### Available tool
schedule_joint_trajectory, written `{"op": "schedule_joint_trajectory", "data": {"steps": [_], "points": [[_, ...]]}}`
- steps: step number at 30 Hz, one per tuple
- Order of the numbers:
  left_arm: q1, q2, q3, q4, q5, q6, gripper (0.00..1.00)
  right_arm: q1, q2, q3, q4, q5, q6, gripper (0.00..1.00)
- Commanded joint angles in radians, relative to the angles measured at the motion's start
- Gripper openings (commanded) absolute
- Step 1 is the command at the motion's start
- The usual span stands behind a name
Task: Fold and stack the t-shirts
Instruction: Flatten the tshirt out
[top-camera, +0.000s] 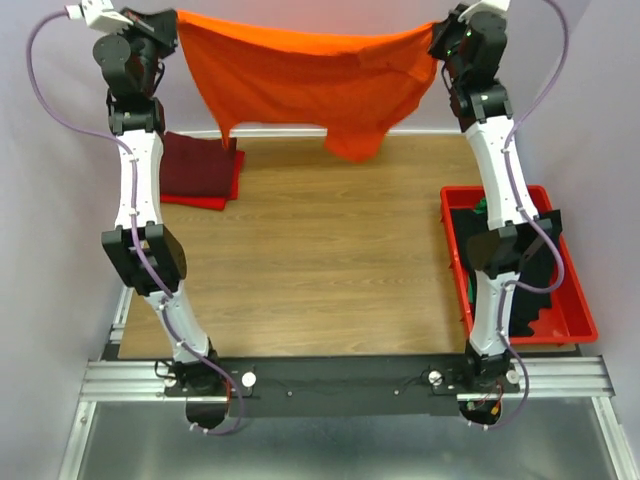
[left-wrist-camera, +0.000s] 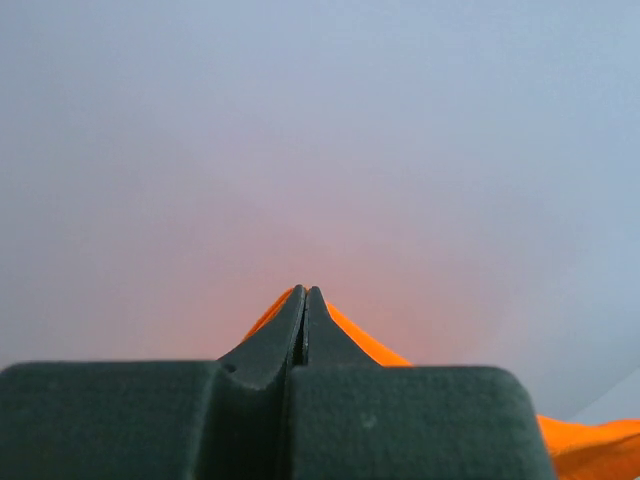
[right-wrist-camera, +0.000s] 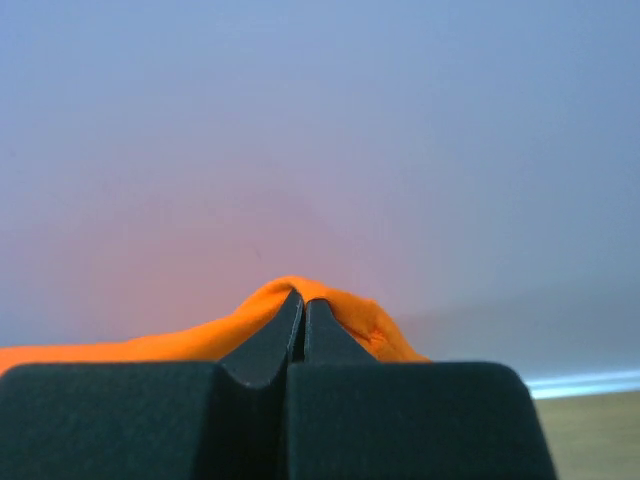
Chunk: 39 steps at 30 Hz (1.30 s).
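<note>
A bright orange t-shirt (top-camera: 300, 85) hangs spread in the air over the far edge of the table, stretched between both arms. My left gripper (top-camera: 178, 20) is shut on its left top corner; in the left wrist view the gripper (left-wrist-camera: 305, 292) pinches orange cloth (left-wrist-camera: 370, 345). My right gripper (top-camera: 436, 35) is shut on the right top corner, and the right wrist view shows the gripper (right-wrist-camera: 304, 297) with orange cloth (right-wrist-camera: 200, 340) bunched round the tips. A folded dark maroon t-shirt (top-camera: 195, 163) lies on a red one (top-camera: 215, 198) at the far left.
A red plastic tray (top-camera: 572, 310) sits at the table's right edge, holding black and green cloth (top-camera: 535, 285), partly hidden by the right arm. The wooden table (top-camera: 330, 260) lies below the hanging shirt. A pale wall stands close behind both grippers.
</note>
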Motion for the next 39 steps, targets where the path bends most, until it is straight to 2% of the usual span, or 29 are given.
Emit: {"op": "schedule_joint_trajectory", "data": {"steps": [1, 4, 7, 12, 15, 19, 22, 25, 26, 35, 39], "points": [[0.015, -0.014, 0.041, 0.063, 0.037, 0.006, 0.00, -0.007, -0.063, -0.057, 0.113, -0.015, -0.057, 0.00], [0.015, -0.012, 0.009, 0.068, 0.035, 0.012, 0.00, -0.009, -0.090, -0.124, 0.121, -0.021, -0.060, 0.00], [0.015, -0.028, -0.089, 0.088, 0.028, 0.010, 0.00, -0.009, -0.126, -0.247, 0.126, -0.015, -0.049, 0.00], [0.018, -0.091, -0.354, 0.143, -0.008, 0.022, 0.00, -0.012, -0.221, -0.497, 0.130, -0.019, -0.008, 0.00], [0.037, -0.130, -0.517, 0.171, -0.015, 0.004, 0.00, -0.015, -0.302, -0.742, 0.146, -0.049, 0.037, 0.01], [0.055, -0.187, -0.698, 0.178, -0.029, -0.023, 0.00, -0.012, -0.389, -0.913, 0.163, -0.087, 0.094, 0.00], [0.058, -0.273, -0.874, 0.149, -0.080, -0.051, 0.00, -0.013, -0.455, -1.113, 0.161, -0.130, 0.143, 0.00], [0.058, -0.331, -0.979, 0.093, -0.127, -0.062, 0.00, -0.013, -0.527, -1.235, 0.154, -0.133, 0.213, 0.00], [0.058, -0.369, -1.037, 0.058, -0.141, -0.060, 0.00, -0.013, -0.546, -1.320, 0.152, -0.139, 0.236, 0.00], [0.058, -0.647, -1.403, -0.075, -0.264, -0.106, 0.00, -0.013, -0.718, -1.616, 0.022, -0.176, 0.312, 0.00], [0.058, -0.745, -1.500, -0.145, -0.327, -0.109, 0.00, -0.015, -0.791, -1.728, -0.006, -0.231, 0.328, 0.00]]}}
